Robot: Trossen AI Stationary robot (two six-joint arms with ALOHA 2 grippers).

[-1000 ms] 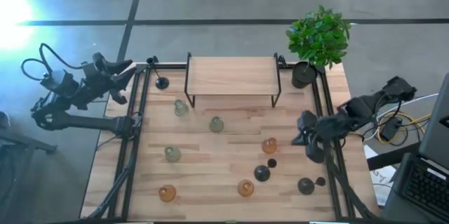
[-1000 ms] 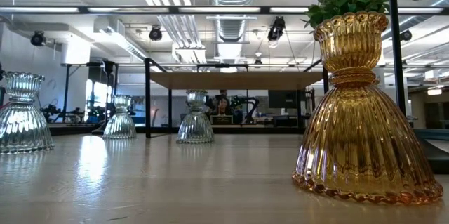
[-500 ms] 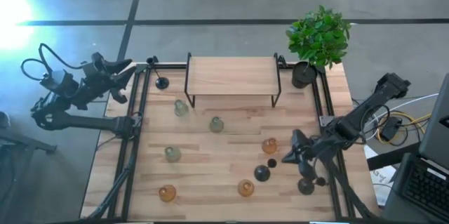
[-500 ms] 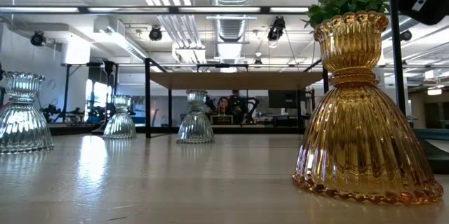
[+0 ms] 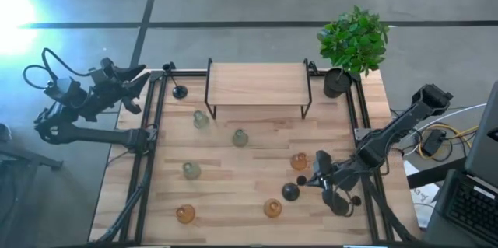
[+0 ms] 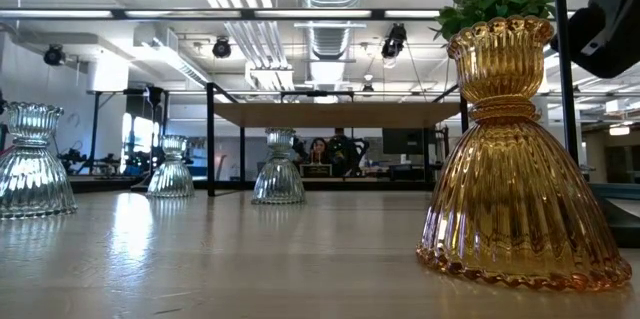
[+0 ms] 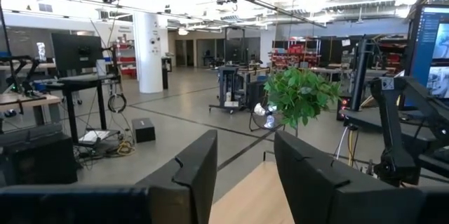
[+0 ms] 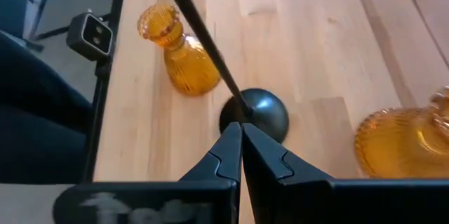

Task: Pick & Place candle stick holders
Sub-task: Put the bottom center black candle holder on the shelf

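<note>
Right arm reaches in from the table's right edge, stretched low and slanted across the light wooden table [image 5: 233, 182]; right hand [image 5: 317, 176] sits over the near-right part of the board, fingers pressed together with no gap, tips meeting right at the thin stem of a slim black candlestick with a domed round base [image 8: 254, 115]; whether the stem is actually pinched cannot be told; in the right wrist view the stem runs slantwise away from the fingertips and the dome rests on the wood just ahead of them; a small ribbed amber glass holder [image 8: 179, 52] stands just beyond that dome, near the table's black frame rail; a second amber glass holder [image 8: 410, 140] is off to the other side of the fingers; from above another black domed candlestick [image 5: 340, 204] lies just under the right forearm; an amber holder [image 5: 299, 161] is close beside the hand.

Left arm waits folded outside the table's left edge; left hand [image 7: 242, 171] raised and pointing level across the table, fingers parted with a clear gap, holding nothing; leafy green plant in a black pot [image 7: 293, 97] is far ahead of it.
</note>
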